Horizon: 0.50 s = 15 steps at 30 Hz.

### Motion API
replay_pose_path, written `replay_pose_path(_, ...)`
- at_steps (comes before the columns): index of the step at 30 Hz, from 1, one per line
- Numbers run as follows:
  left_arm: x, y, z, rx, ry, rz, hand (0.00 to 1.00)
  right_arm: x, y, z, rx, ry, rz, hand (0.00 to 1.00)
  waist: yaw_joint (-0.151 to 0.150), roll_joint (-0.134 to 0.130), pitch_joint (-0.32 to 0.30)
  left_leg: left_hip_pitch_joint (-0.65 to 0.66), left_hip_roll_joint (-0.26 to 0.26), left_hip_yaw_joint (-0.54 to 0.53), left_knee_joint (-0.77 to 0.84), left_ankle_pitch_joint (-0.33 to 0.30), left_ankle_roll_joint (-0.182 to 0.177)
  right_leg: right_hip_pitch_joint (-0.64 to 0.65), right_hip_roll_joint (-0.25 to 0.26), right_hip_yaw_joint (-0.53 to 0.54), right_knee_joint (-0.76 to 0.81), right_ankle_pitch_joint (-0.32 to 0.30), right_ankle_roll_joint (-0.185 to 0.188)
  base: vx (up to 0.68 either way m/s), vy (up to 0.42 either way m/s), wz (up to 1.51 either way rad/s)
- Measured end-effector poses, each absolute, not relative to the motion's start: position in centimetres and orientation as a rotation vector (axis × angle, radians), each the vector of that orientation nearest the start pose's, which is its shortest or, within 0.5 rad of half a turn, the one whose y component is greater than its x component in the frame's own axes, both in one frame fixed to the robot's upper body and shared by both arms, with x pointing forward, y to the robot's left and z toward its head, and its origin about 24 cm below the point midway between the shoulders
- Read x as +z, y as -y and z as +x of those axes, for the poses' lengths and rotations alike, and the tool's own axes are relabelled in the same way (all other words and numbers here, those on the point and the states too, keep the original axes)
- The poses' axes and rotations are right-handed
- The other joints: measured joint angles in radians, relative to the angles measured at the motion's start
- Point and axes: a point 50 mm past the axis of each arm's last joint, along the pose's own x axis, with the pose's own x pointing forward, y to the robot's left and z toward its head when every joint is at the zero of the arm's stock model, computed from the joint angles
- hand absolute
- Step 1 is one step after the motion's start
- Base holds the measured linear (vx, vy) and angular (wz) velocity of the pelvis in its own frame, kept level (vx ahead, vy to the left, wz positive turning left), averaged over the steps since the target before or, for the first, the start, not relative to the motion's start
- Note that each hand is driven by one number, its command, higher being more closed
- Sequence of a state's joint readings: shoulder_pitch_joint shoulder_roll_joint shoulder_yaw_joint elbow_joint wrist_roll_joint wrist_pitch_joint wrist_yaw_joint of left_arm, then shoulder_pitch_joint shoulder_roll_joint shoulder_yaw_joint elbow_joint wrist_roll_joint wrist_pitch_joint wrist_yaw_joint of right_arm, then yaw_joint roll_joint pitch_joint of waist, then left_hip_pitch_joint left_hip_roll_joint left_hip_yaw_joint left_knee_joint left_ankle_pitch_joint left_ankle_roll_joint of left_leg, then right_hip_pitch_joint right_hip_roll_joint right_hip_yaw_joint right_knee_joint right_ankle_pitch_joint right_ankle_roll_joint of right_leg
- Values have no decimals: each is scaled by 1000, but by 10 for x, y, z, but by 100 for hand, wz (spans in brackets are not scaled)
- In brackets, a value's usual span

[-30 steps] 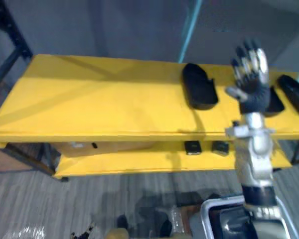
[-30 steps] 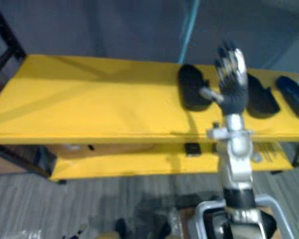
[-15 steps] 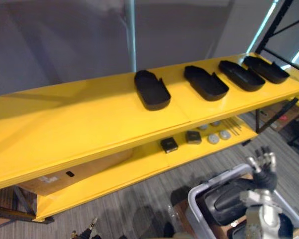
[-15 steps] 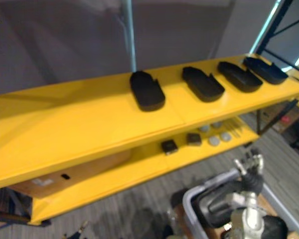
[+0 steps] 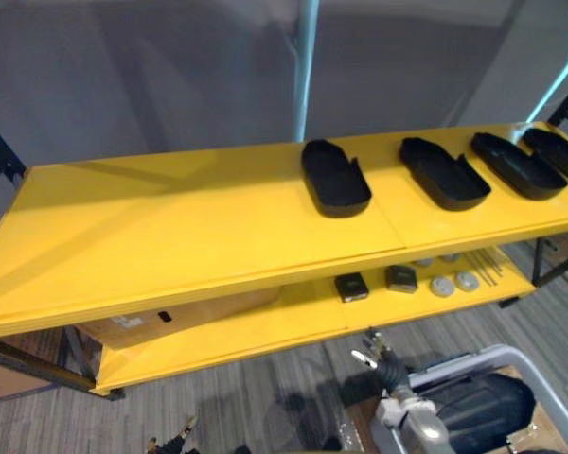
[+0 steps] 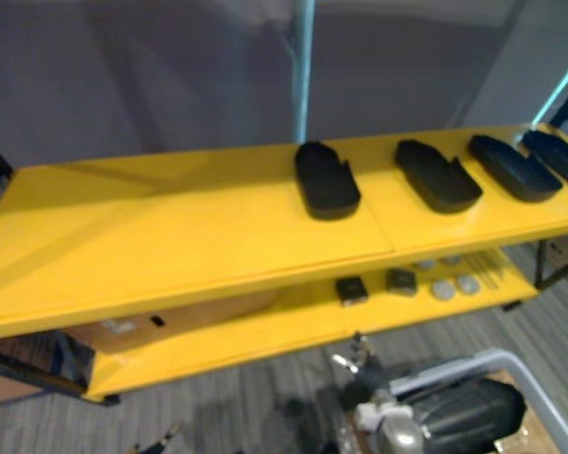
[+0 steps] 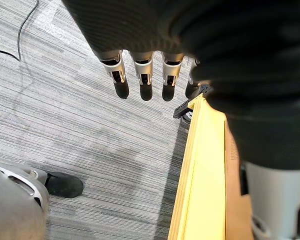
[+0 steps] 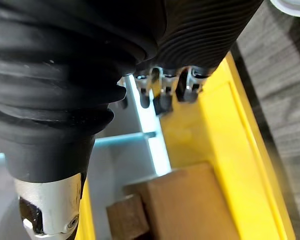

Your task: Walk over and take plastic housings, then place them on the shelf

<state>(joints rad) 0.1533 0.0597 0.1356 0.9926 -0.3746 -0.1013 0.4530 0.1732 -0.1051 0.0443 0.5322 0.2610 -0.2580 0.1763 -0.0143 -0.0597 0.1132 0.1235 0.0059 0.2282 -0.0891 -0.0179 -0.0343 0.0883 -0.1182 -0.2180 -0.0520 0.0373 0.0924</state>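
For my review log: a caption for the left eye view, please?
Four black plastic housings sit atop the yellow shelf; the right robot hand hangs low by a grey bin.

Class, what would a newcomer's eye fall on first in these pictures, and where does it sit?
The long yellow shelf spans the head views, four black housings in a row on the right half of its top board. Bottom right, the right hand hangs low by a grey bin with something dark inside.
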Motion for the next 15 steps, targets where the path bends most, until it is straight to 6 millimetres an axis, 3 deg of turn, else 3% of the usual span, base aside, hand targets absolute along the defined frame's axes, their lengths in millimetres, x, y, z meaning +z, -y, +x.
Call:
replay_pose_path(6,-157,-219,66,827,-1056,-161,0,-93,188,164,-25,-468,194,0,1,2,0,0,0,9,1,-10,0,-2,9,24,-12,-1,-1,22,-6,-8)
replay_pose_path(7,-157,-218,67,802,-1050,-183,0,-93,198,163,-76,-466,210,0,1,4,2,-1,-1,4,2,-11,0,-4,10,24,-12,-1,-2,45,-6,3)
replay_pose_path(12,-157,-213,77,704,-1032,-207,0,-84,220,175,-205,-387,237,0,-3,13,7,-4,-6,-25,6,-10,1,0,10,-1,-10,-3,-6,40,-10,11)
replay_pose_path(15,-158,-210,80,641,-1033,-202,0,-81,224,181,-235,-362,232,0,-2,15,7,-2,-4,-49,6,-9,1,11,11,-17,-3,-8,-13,32,-10,27)
